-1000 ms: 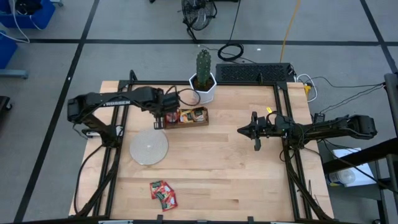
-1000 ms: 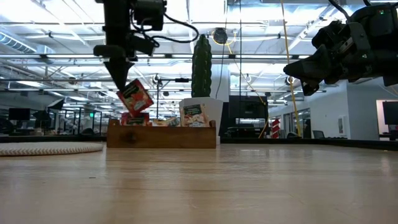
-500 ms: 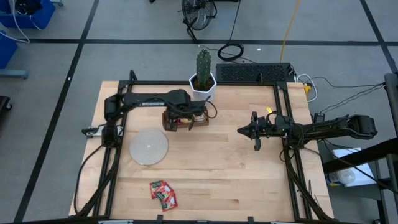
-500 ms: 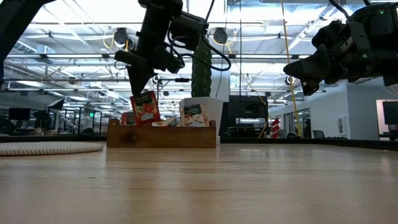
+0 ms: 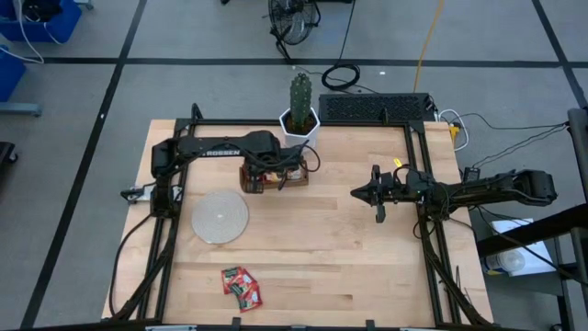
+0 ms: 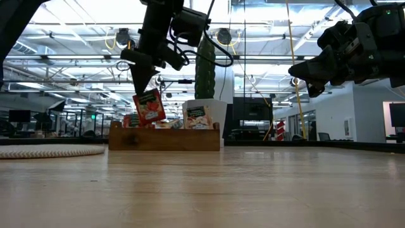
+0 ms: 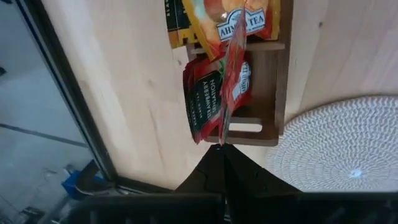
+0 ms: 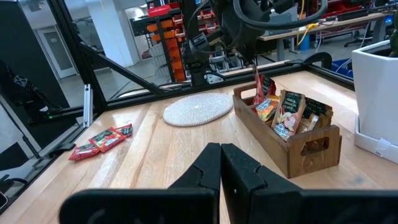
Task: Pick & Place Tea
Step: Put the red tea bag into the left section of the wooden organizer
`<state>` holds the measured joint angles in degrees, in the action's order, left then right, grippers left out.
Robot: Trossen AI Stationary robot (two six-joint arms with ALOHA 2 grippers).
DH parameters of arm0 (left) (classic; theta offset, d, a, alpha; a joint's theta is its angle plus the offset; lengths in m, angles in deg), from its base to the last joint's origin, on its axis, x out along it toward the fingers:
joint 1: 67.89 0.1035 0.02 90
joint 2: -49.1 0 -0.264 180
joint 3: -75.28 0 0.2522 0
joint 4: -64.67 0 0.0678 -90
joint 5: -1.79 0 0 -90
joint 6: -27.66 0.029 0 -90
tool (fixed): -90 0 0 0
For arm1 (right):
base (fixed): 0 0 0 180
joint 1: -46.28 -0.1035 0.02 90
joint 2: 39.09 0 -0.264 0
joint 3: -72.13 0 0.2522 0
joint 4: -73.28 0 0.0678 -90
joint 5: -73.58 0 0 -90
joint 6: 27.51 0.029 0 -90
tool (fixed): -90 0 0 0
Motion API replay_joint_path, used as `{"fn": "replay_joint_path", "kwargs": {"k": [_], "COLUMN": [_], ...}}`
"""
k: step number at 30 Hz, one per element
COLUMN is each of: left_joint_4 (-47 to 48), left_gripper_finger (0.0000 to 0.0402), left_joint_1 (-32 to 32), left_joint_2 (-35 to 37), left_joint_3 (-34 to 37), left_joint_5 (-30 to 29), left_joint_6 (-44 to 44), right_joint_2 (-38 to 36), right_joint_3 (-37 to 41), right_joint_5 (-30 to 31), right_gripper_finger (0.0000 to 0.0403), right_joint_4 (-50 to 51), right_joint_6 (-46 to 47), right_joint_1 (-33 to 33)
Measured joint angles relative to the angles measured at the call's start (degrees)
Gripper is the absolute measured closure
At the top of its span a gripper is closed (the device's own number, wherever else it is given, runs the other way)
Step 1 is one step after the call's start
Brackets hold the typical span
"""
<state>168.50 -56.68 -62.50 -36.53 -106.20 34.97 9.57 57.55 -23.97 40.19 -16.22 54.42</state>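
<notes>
My left gripper hangs over the left end of the long brown tray, shut on a red tea sachet. The left wrist view shows that sachet edge-on above the end compartment, which holds red-and-green sachets; orange ones fill the compartment beside it. Red sachets lie flat on the table near its front edge. My right gripper hovers shut over the table's right half, touching nothing. My left gripper pinches the red sachet by its top edge between its two fingers. They come from above, slanting down. The sachet hangs below them, slightly tilted, with its lower edge at about the height of the tray's rim.
A round pale woven disc lies on the table in front of the tray's left end. A cactus in a white pot stands just behind the tray. Bare wood stretches across the middle and the front right.
My left gripper has swung toward the table's right along the tray's left end and tipped over to a slant. The red sachet has moved with it, its lower edge now at about rim height. In the last half second it has hardly moved.
</notes>
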Motion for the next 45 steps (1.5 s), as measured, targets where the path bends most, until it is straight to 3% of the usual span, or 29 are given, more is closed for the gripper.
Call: {"fn": "replay_joint_path", "kwargs": {"k": [4,16,33,45], "left_joint_4": [-0.1,-0.1,-0.1,-0.1], "left_gripper_finger": [0.0401,0.0401,0.0402,0.0399], "left_joint_1": [0.0,1.3,4.4,3.6], "left_joint_2": [0.0,1.5,4.2,4.2], "left_joint_3": [0.3,6.0,12.1,12.2], "left_joint_5": [3.1,4.9,3.4,2.5], "left_joint_6": [-1.4,-4.4,-4.9,-6.0], "right_joint_2": [0.0,0.0,0.0,0.0], "right_joint_3": [0.0,0.0,0.0,0.0], "right_joint_5": [0.0,0.0,0.0,0.0], "right_gripper_finger": [0.0403,0.0403,0.0403,0.0403], "right_joint_4": [0.0,0.0,0.0,0.0], "right_joint_6": [0.0,0.0,0.0,0.0], "right_joint_1": [0.0,0.0,0.0,0.0]}}
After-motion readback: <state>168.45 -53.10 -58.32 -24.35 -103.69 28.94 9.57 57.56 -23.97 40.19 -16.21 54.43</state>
